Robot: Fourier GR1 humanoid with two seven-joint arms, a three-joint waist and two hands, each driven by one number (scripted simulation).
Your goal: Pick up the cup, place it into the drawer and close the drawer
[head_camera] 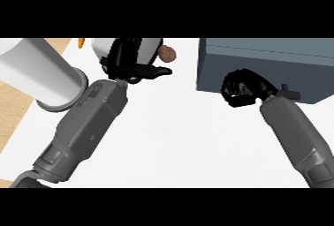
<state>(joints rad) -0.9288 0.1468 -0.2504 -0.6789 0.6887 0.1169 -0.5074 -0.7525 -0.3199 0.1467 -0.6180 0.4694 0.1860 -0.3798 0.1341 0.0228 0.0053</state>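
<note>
I see my left hand (127, 62) open over a large white and black object on the white table (183, 132), hiding much of it. A small brown object (168, 54) sits just beside the large one. My right hand (243, 88) is curled shut against the front of the grey drawer (274, 62), but I cannot tell whether it holds anything there.
</note>
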